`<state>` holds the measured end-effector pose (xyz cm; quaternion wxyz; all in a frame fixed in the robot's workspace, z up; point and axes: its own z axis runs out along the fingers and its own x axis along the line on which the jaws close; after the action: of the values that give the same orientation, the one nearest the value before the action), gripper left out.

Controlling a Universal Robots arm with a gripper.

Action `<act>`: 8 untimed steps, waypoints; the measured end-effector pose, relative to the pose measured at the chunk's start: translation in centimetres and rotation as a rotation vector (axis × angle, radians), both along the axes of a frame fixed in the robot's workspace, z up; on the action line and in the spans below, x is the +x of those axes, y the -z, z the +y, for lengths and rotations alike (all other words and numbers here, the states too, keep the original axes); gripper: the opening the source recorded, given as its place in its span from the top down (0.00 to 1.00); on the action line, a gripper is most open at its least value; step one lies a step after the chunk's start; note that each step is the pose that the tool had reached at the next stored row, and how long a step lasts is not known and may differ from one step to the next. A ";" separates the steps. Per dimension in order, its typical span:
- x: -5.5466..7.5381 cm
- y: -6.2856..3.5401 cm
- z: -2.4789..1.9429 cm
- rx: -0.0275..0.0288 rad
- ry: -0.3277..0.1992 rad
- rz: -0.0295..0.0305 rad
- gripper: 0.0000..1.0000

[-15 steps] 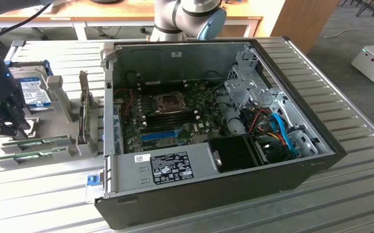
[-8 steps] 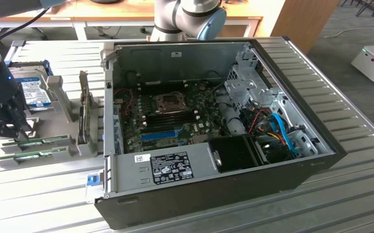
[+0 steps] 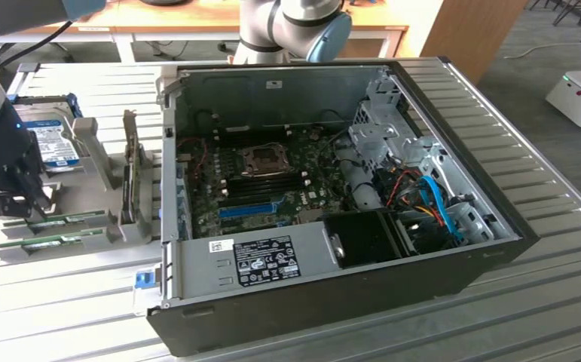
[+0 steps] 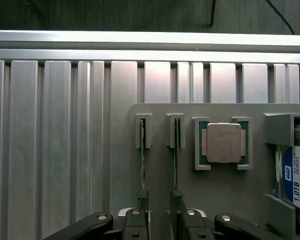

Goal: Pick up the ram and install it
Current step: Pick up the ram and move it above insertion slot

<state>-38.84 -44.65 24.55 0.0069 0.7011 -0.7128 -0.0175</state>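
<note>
The table (image 3: 551, 302) has much free room around the open case (image 3: 301, 302), but inside it the walls and the cables (image 3: 431, 200) crowd the board (image 3: 301, 188), so the way down to it is narrow. Nothing of the task is done yet, as I judge: the ram (image 4: 143, 165) stands on edge in its slot of the grey holder (image 4: 230, 190), at the exterior view's left of the case, with a second stick (image 4: 175, 165) just beside it. The gripper (image 4: 160, 222) hangs over both sticks with fingers (image 4: 140, 220) apart, holding nothing. I cannot tell which stick it aims at. Between the sticks there is little room for a finger.
</note>
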 end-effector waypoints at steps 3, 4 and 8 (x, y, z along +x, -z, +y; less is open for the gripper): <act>0.0 0.21 0.00 0.0000 0.000 0.0000 0.69; 0.0 0.27 0.00 0.0001 0.000 -0.0001 0.69; 0.0 0.52 -0.01 0.0000 0.000 0.0000 0.69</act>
<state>-38.84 -44.66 24.03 0.0069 0.7011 -0.7128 -0.0175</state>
